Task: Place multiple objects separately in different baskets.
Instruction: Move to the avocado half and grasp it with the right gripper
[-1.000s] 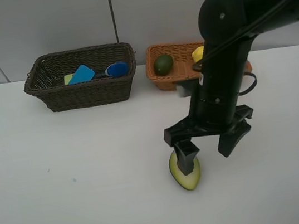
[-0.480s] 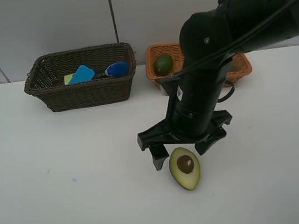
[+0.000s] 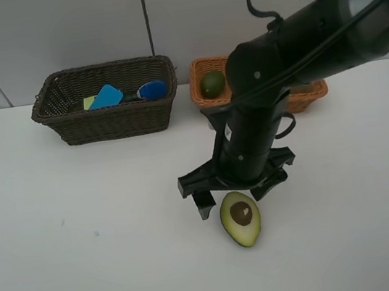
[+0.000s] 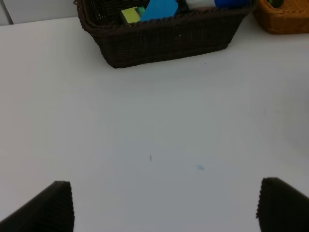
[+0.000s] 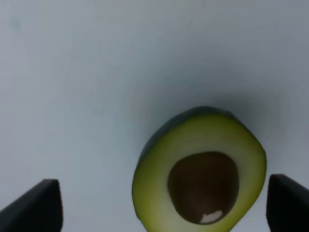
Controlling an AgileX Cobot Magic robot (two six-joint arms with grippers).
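Right tool [image 3: 234,192] spread wide; lime [image 3: 212,83] in orange-tan basket [image 3: 209,104].

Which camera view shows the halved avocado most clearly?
The right wrist view shows it best: the halved avocado fills the picture, cut face up with its brown pit, between the open right gripper. The exterior high view shows it whole but small, on the table beside the gripper. The left wrist view does not show it.
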